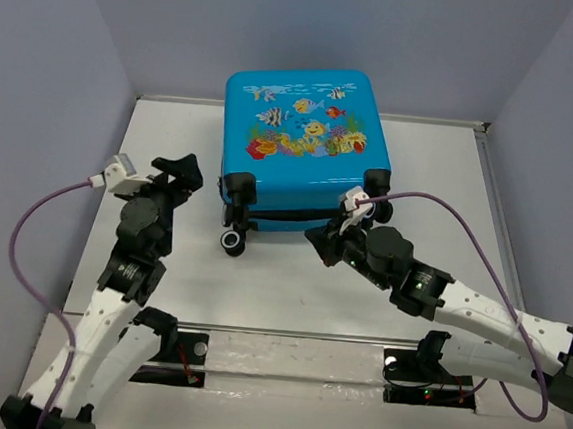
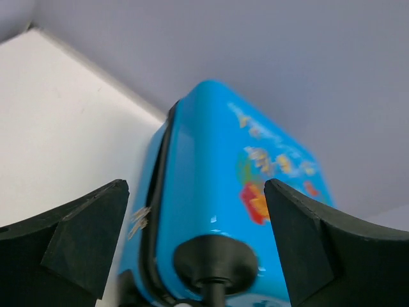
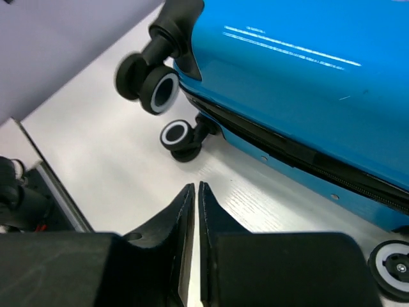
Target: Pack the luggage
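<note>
The white counter [image 1: 289, 295] carries everything; the luggage [image 1: 304, 126] lies flat on it toward the far wall, printed blue shell facing up and its wheeled end toward the arms; the two shells look brought together, though I cannot tell whether the black zipper band [image 3: 300, 157] is run all the way round.

The right gripper [image 3: 194, 188] is raised at the near right corner of the case, just beside the wheels; its fingers [image 3: 182, 211] are clenched together with nothing between them. The left gripper [image 2: 195, 217] hovers off the near left corner; its fingers [image 2: 89, 230] are spread wide and released, framing the corner in the wrist view without touching it.

Smallest are the casters; one wheel [image 1: 232, 240] juts out at the near left, and two more [image 3: 160, 89] show close to the right fingers.

The likely trouble, as I judge it: the shell is glossy and curved, so a push or pinch may skid off rather than bite; the case lies loose on a smooth counter, so a one-sided shove from the clenched right fingers could slide or turn it toward the wall; the swivelling casters could snag a finger on either side; and if the zipper is not fully shut, lifting one shell could spring it open.
</note>
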